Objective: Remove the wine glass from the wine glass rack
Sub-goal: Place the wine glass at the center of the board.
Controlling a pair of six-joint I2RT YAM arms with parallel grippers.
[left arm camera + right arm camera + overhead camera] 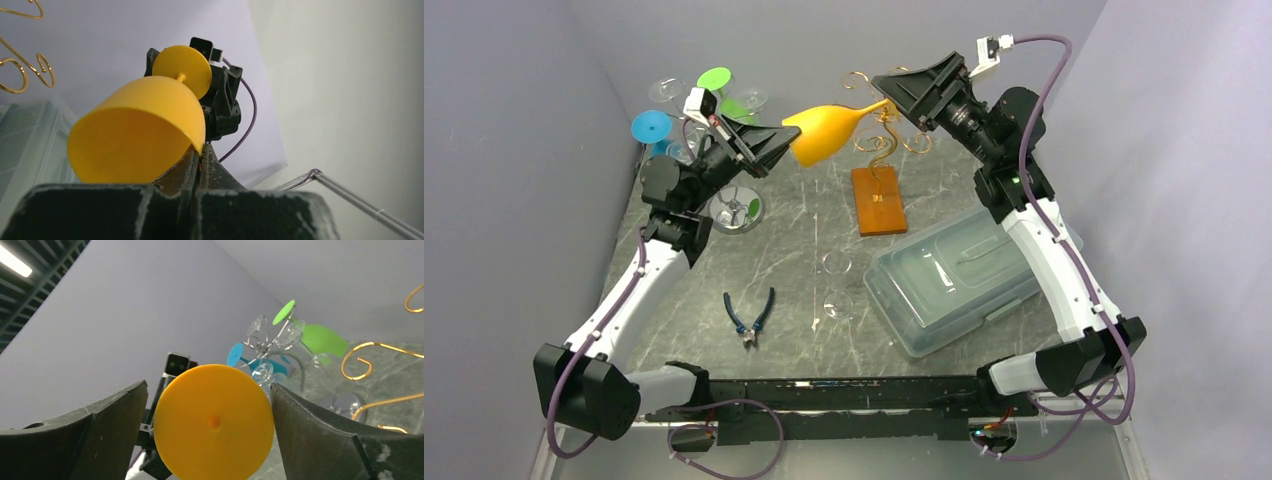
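- Yellow opaque plastic wine glass (824,133): horizontal, in mid-air, intact.
- Left gripper (198,155): clenched on bowl rim.
- Right gripper (209,390): released, flanking round foot.

Wine glass (824,135) level in the air, by the top of wine glass rack (879,190).

Lies between left gripper (792,132), pinching the bowl's rim, and right gripper (894,92), spread around the foot. On table (804,230): rack back-centre, second glass stand (714,110) back-left, lidded bin (954,280) right, pliers (749,318) front-left.
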